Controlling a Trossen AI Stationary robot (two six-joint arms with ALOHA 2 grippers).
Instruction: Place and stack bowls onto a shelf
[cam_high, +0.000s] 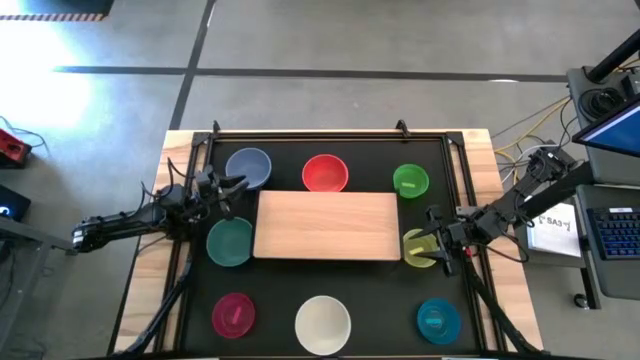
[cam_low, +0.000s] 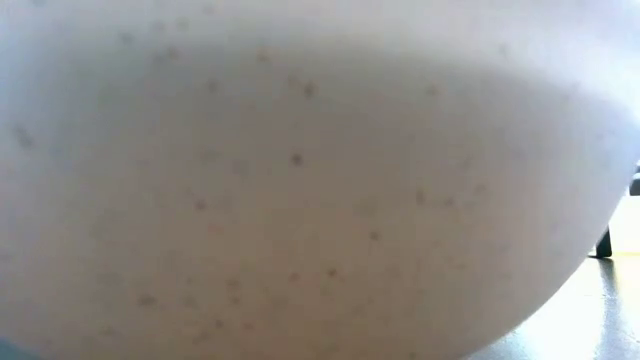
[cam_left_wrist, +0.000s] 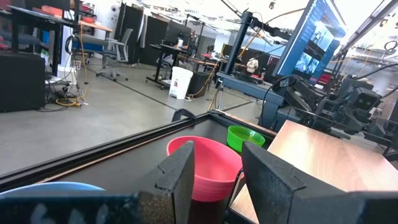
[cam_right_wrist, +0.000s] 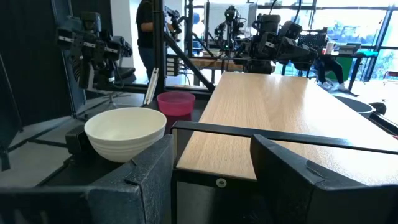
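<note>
Left gripper (cam_high: 228, 186), fingers parted, empty, between small round blue-grey plastic bowl (cam_high: 248, 166) and teal-green bowl (cam_high: 230, 241), just off the bare flat pale-wood shelf (cam_high: 327, 225). Risk: nudging either bowl on descent. Right gripper (cam_high: 430, 243), spread open over the yellow-green bowl (cam_high: 418, 250); rim could slip and tip. Low view blocked by cream-white bowl (cam_low: 300, 180); only overhead shows all eight bowls off the shelf.

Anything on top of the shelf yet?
No. The shelf shows bare wood in the high view; all eight bowls sit around it on the black tabletop. Nothing covers its top.
</note>
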